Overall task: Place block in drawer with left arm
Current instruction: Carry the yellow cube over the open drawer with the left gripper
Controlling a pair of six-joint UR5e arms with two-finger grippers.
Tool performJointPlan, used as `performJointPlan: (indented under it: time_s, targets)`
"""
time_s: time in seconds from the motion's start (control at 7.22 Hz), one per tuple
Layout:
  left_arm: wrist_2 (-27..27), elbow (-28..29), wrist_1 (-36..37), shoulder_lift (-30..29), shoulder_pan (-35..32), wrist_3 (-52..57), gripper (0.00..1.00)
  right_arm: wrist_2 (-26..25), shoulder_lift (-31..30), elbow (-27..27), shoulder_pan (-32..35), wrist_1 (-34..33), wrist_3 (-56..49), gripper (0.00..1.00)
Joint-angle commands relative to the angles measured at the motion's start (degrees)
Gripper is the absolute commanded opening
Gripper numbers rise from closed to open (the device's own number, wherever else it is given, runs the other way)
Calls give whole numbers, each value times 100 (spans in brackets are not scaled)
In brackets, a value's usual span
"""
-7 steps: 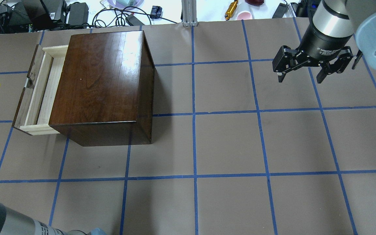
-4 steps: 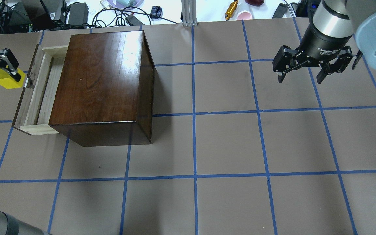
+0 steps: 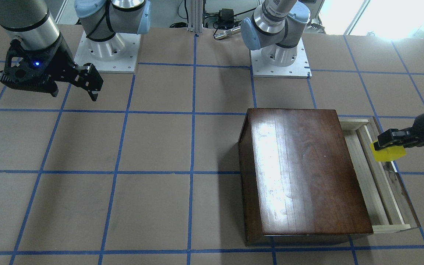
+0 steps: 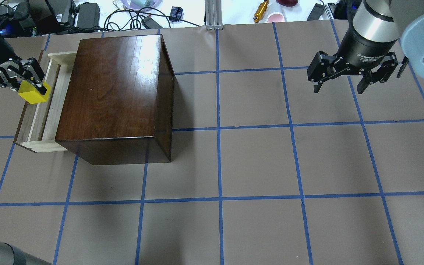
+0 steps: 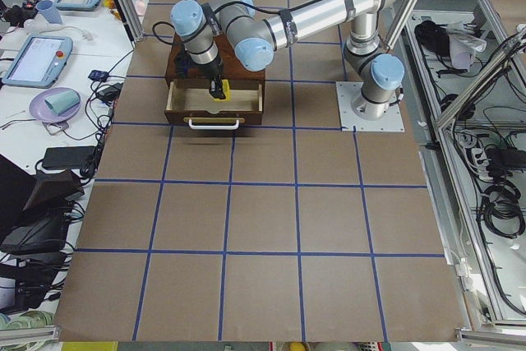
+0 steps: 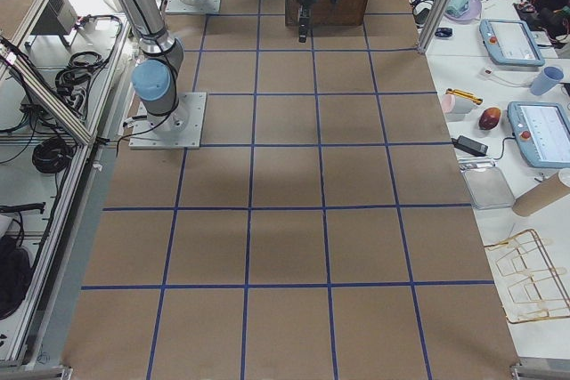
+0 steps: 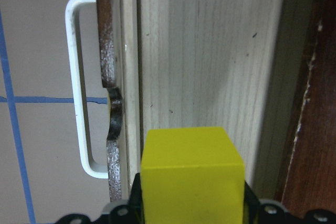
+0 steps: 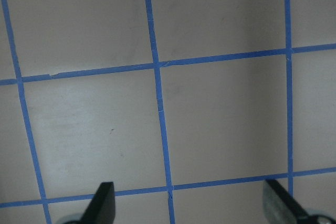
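The yellow block [image 4: 33, 94] is held in my left gripper [image 4: 28, 90], which is shut on it above the front edge of the open drawer [image 4: 52, 106]. The block also shows in the front-facing view [image 3: 387, 153] and fills the bottom of the left wrist view [image 7: 191, 174], over the drawer's pale wood floor [image 7: 210, 61]. The drawer sticks out of the dark-brown cabinet [image 4: 116, 95]. My right gripper [image 4: 339, 88] is open and empty, hovering above the table at the far right.
The drawer's white handle [image 7: 79, 87] lies just outside its dark front panel [image 7: 107, 40]. Cables, chargers and small items lie beyond the table's far edge [image 4: 87, 14]. The table is brown with a blue tape grid [image 4: 219, 198].
My left gripper has carried the block rightward from outside the drawer's front to above the drawer's front edge. The right arm has not moved.
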Motion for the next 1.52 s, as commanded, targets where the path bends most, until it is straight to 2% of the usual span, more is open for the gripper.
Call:
performJointPlan:
  time_s: [0.0,0.42,0.69,0.83,0.97,1.38]
  targets:
    - [-11,-161,297,-110,-3,-119,15,0,0,-1,0,0,0,100]
    - [-177,-635,1026,-119,-64,-93,15,0,0,-2,0,0,0,100]
    - [-205,-654,1046,-110,-64,-67,17,0,0,-2,0,0,0,100]
    - [-205,-654,1038,-119,-64,-154,81,0,0,-2,0,0,0,100]
    - [-222,-628,1037,-93,-64,-198,99,0,0,-2,0,0,0,100]
    - [-187,-531,819,231,-108,-198,100,0,0,-2,0,0,0,100]
